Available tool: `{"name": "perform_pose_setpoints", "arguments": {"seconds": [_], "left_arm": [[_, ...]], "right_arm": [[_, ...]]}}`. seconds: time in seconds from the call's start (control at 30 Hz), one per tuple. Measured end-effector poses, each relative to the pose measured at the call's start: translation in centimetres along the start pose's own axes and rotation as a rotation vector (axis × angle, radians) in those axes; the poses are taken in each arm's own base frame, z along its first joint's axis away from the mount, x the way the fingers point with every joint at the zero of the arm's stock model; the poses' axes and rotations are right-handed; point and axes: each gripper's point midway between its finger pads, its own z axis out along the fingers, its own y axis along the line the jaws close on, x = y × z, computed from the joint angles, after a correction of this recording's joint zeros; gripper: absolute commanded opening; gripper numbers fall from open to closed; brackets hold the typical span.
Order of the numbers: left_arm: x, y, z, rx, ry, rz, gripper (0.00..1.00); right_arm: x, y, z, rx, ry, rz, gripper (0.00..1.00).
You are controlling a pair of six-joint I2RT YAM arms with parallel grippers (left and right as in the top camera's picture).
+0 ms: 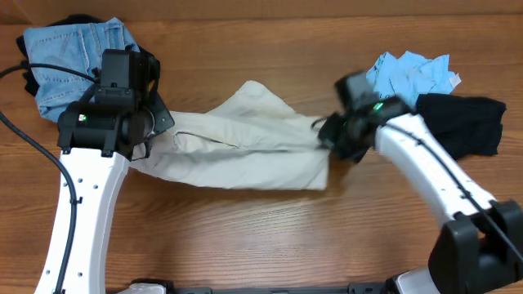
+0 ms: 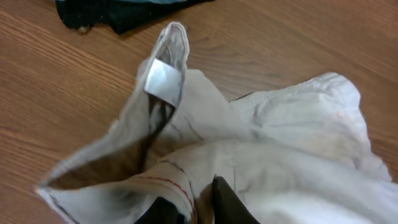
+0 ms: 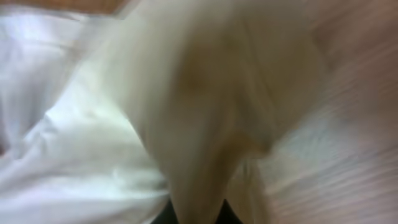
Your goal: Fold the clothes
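Observation:
Cream-beige trousers (image 1: 245, 143) are held up, stretched over the middle of the table between my two arms. My left gripper (image 1: 154, 135) is shut on their left end; in the left wrist view the fingers (image 2: 230, 202) pinch the waistband fabric (image 2: 180, 186), and a white label (image 2: 163, 82) shows inside it. At the trousers' right end my right gripper (image 1: 325, 135) is shut on the cloth. The right wrist view is blurred, with a fold of cream cloth (image 3: 199, 124) running down between the jaws. Blue denim (image 1: 69, 53) lies at the far left.
A light-blue tee (image 1: 413, 72) and a black garment (image 1: 462, 122) lie at the back right, beside my right arm. Another black piece (image 2: 124, 12) sits under the denim at the back left. Bare wooden table (image 1: 270, 237) lies in front of the trousers.

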Motion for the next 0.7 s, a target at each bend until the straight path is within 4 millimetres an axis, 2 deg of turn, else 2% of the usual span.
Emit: {"name": "perform_pose_setpoints", "arguments": {"seconds": [0.03,0.07,0.1,0.13,0.2,0.27,0.5,0.63,0.7], "left_arm": [[0.0,0.1,0.0,0.002,0.002,-0.004,0.17],[-0.1,0.1,0.0,0.002,0.002,-0.007,0.17],[-0.1,0.1,0.0,0.004,0.003,-0.009,0.17],[-0.1,0.1,0.0,0.007,0.005,-0.01,0.17],[0.0,0.0,0.1,0.014,0.011,-0.012,0.17],[0.0,0.1,0.1,0.015,0.013,-0.014,0.17],[0.6,0.5,0.0,-0.001,0.038,0.01,0.18],[0.7,0.5,0.0,-0.002,0.041,0.011,0.2],[0.7,0.5,0.0,-0.002,0.041,0.014,0.2]], "right_arm": [[-1.5,0.6,-1.9,-0.017,-0.039,-0.029,0.29],[-2.4,0.8,-3.1,-0.021,-0.064,-0.052,0.4],[-4.0,1.0,-5.3,-0.032,-0.112,-0.078,0.63],[-4.5,1.0,-6.0,-0.032,-0.127,-0.088,0.74],[-4.8,-0.3,-6.6,0.015,-0.127,-0.128,0.88],[-4.2,-1.3,-6.6,0.058,-0.101,-0.157,0.94],[-3.8,-2.8,-5.4,0.12,-0.082,-0.189,1.0],[-2.7,-4.4,-2.9,0.155,-0.033,-0.186,1.0],[-1.9,-4.7,-0.4,0.122,-0.003,-0.184,0.97]]}}
